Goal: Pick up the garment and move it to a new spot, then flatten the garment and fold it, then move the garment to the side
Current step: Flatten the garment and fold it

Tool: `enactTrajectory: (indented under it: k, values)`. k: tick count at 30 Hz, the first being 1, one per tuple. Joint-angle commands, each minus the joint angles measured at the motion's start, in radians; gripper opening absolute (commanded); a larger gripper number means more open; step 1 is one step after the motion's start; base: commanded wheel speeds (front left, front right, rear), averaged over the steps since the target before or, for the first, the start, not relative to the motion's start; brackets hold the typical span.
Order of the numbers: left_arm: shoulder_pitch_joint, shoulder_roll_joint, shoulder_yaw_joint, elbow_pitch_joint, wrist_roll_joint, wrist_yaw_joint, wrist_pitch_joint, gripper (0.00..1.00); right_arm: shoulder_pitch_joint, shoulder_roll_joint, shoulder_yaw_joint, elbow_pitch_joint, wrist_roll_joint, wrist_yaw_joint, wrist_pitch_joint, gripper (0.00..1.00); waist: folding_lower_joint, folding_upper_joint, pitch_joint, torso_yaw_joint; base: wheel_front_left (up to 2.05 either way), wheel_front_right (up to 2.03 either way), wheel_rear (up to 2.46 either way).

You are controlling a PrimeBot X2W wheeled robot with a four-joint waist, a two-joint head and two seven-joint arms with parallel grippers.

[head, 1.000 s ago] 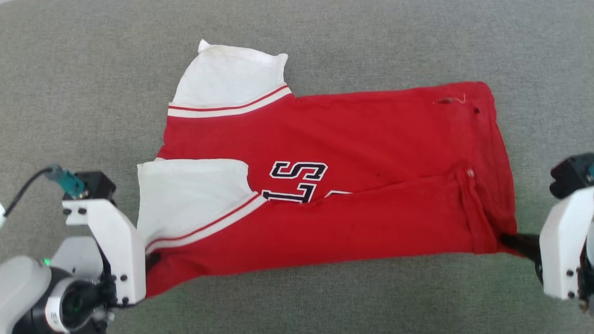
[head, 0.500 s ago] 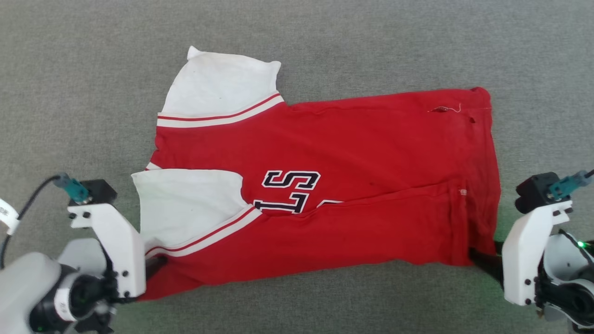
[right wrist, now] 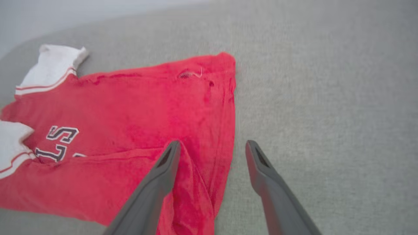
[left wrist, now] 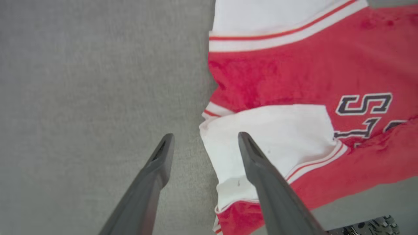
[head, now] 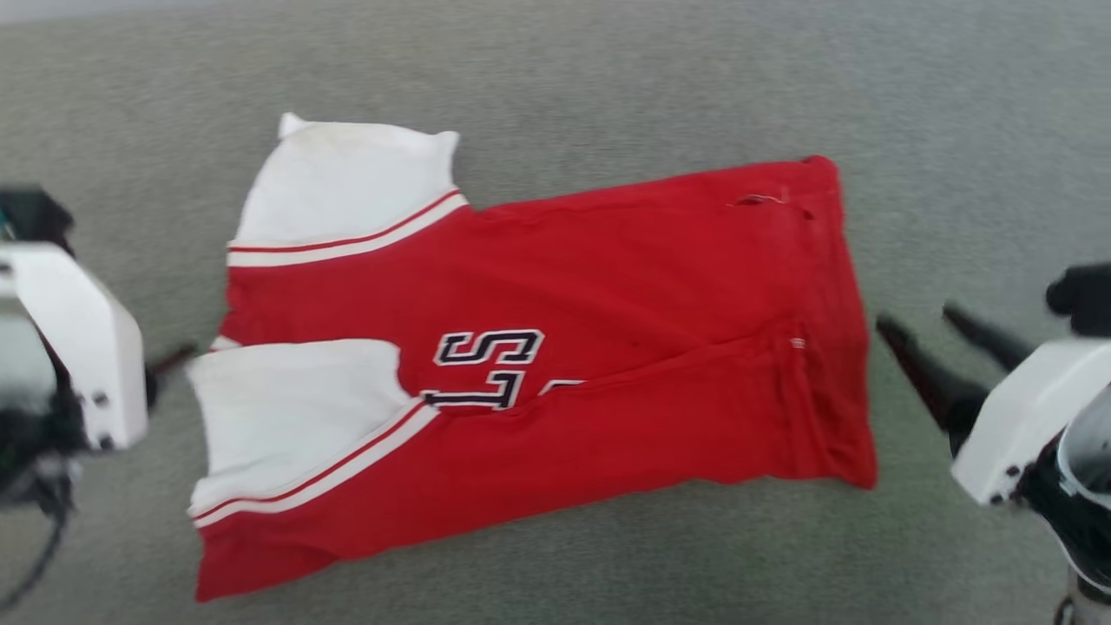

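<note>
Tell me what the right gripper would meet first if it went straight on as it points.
Probably the red edge of the garment, just ahead of the open right gripper; depth is unclear.

At the left edge of the head view sits a white angular housing [head: 82, 338] with small dark screws [head: 104, 443]. A black block [head: 30, 217] lies above it, and a thin black cable [head: 35, 555] loops at the lower left. At the right edge, a matching white housing [head: 1020, 417] adjoins a glossy black-and-grey joint [head: 1081, 486]. The left gripper [left wrist: 204, 140] and right gripper [right wrist: 212, 147] have long, dark grey fingers [right wrist: 264, 182] tapering to narrow, slotted tips.
</note>
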Motion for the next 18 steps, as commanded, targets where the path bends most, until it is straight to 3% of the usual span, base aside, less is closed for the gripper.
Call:
enactTrajectory:
  k: [1,5,11,18]
  values:
    - [-0.026,-0.007,0.007,0.010,0.015,-0.009,0.001,1.00,-0.015,0.009,0.003,-0.007,-0.006,0.000,-0.030,1.00,0.0000,0.0000,0.007,-0.025,0.00,0.00,0.00]
    - [-0.126,-0.028,0.010,0.095,0.071,-0.072,-0.011,1.00,-0.054,0.046,0.039,-0.017,-0.044,0.000,-0.199,1.00,0.0000,0.0000,0.026,-0.086,0.00,0.00,0.00]
    - [-0.289,-0.103,-0.011,0.291,0.144,-0.185,-0.028,1.00,-0.101,0.102,0.096,0.020,-0.086,0.000,-0.430,1.00,0.0000,0.0000,0.064,-0.169,0.00,0.00,0.00]
    - [-0.415,-0.180,-0.040,0.552,0.191,-0.260,-0.012,1.00,-0.141,0.136,0.177,0.103,-0.070,0.000,-0.548,1.00,0.0000,0.0000,0.106,-0.246,0.00,0.00,0.00]
